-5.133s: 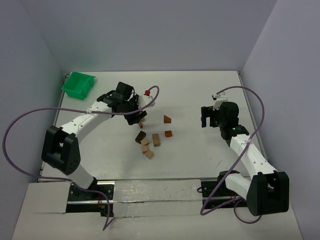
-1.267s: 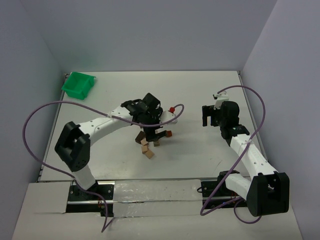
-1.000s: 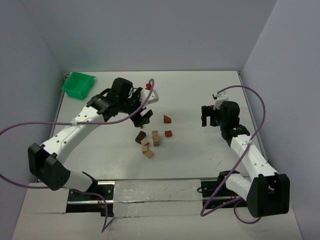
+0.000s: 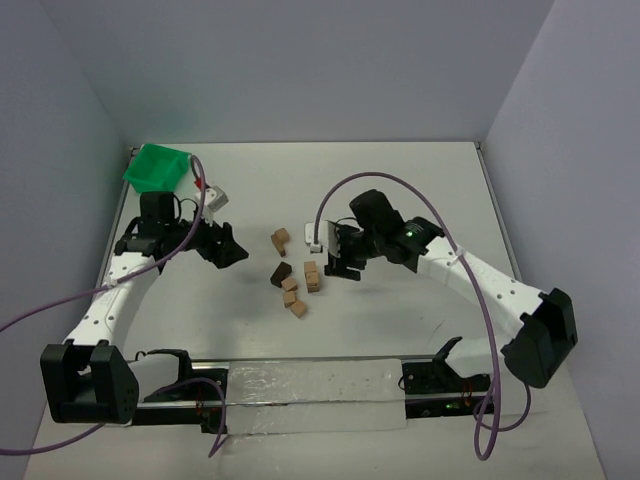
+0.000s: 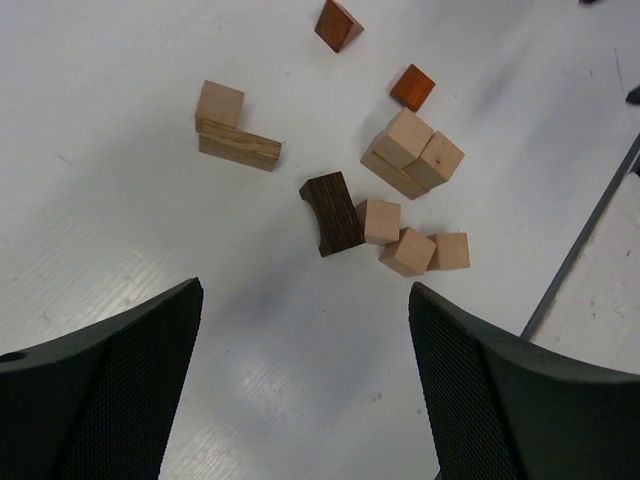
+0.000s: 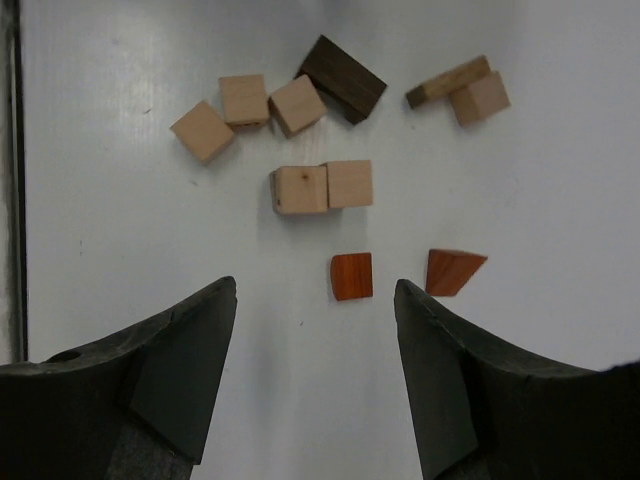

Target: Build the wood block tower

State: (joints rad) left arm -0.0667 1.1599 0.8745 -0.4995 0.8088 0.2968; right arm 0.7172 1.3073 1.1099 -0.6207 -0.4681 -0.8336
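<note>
Green bin [image 4: 157, 168] on white table [image 4: 420, 190]

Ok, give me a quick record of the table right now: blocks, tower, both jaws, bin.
wood blocks: scattered mid-table, tan, dark brown, reddish
tower: begun, two tan cubes on a flat block
left jaws: open, empty, left of the blocks
right jaws: open, empty, over the reddish cube
green bin: far left corner
</note>
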